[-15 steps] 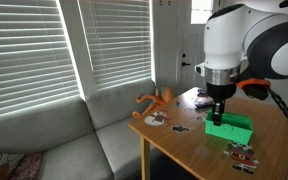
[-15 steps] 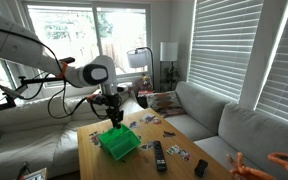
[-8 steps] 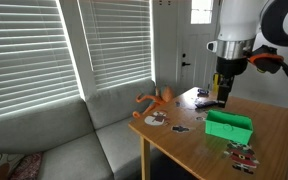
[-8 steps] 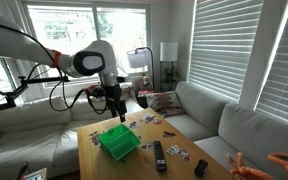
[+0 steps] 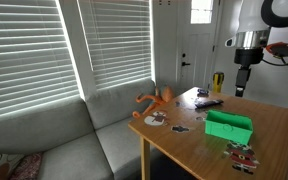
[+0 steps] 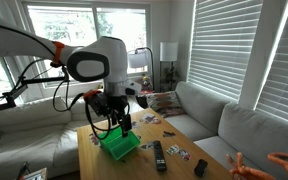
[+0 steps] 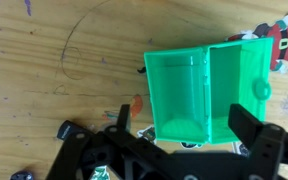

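Note:
A green plastic box (image 5: pixel 229 125) (image 6: pixel 119 146) lies open on the wooden table (image 5: pixel 184 145) (image 6: pixel 149 168). My gripper (image 5: pixel 241 82) (image 6: pixel 120 122) hangs well above it, open and empty. In the wrist view the box (image 7: pixel 199 90) fills the middle, seen from above with its hollow inside showing. My gripper (image 7: pixel 184 125) has one black fingertip (image 7: pixel 122 118) on each side of the box's near edge, clear of it. Nothing sits between the fingers.
Stickers and cards (image 5: pixel 156 119) (image 7: pixel 274 35) are scattered on the table, with a black remote and a small black object near one end. An orange toy (image 5: pixel 156 99) (image 6: pixel 264 163) sits at the table's edge by the grey sofa (image 5: pixel 54 140). A yellow object (image 5: pixel 217 82) stands behind the table.
The jaws have opened and the gripper has lifted away from the green box, which stays on the table. The arm has swung up and back.

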